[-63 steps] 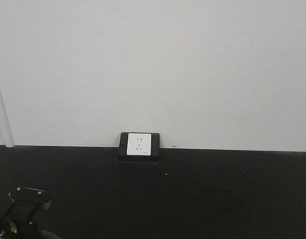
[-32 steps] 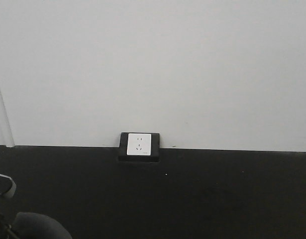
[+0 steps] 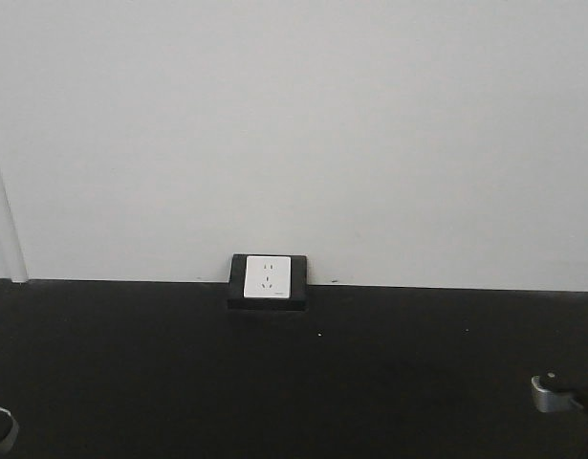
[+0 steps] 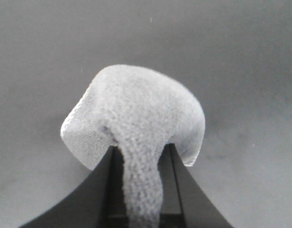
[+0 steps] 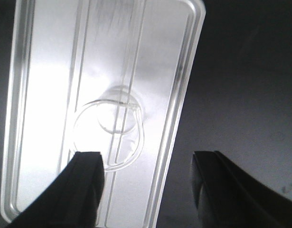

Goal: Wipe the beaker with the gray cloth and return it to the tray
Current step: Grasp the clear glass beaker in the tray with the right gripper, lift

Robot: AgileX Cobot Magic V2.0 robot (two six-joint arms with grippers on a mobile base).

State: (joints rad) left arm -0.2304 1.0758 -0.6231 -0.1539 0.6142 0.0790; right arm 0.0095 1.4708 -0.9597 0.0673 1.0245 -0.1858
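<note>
1. Facing the wall (image 3: 274,115), the front view caught almost nothing of the arms: only a gray metal part (image 3: 552,393) at the lower right and another at the lower left, cut off by the frame and too small to identify.
2. The beaker (image 5: 110,126) was hard to make out, clear glass against the bright glare of the tray (image 5: 193,47). Only its round rim and base showed from above, and its lower left rim was hidden behind a finger (image 5: 89,175).
3. The tray held the beaker alone, upright near the tray's middle. No counter edge showed in that wrist view, so the tray's place on the counter could not be told.
4. The right end effector (image 5: 148,164) was spread wide above the tray and gripped nothing. Whether its finger touched the beaker could not be told.
5. The left end effector (image 4: 141,154) pinched the gray cloth (image 4: 136,118), which bulged in a rounded fold beyond the fingertips, over bare counter.
6. A white wall socket (image 3: 268,277) sat at the counter's far edge against the wall. Dark open counter lay beside the tray's right rim.
</note>
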